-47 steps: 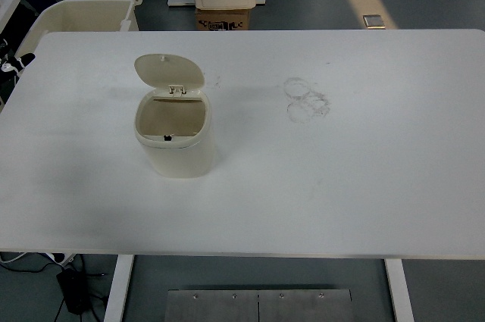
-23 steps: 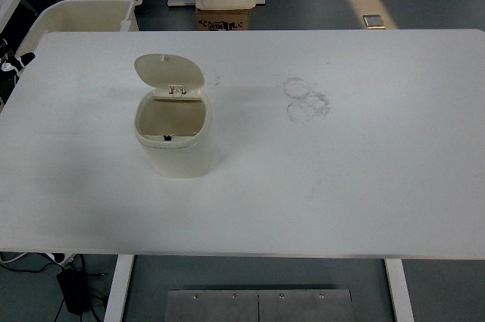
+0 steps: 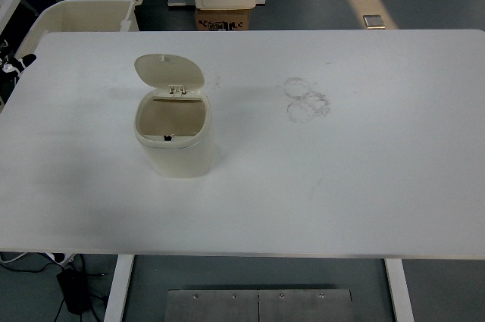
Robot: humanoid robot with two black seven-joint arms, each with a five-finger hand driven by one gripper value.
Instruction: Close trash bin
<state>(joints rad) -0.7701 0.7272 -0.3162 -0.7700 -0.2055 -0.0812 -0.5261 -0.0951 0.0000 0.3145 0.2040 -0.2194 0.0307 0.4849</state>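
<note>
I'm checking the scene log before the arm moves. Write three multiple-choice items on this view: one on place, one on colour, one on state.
1. Where does the small cream plastic trash bin stand on the white table?
A. left half
B. right half
C. at the near edge

2. What colour is the bin's rounded flip lid?
A. black
B. cream
C. blue

3. What state is the lid in?
A. shut flat
C. lying on the table
B. raised, opening exposed

Answers: 1 A, it sits left of the table's middle, away from every edge. 2 B, the lid matches the cream body. 3 B, the lid stands up behind the opening and the inside shows.
</note>
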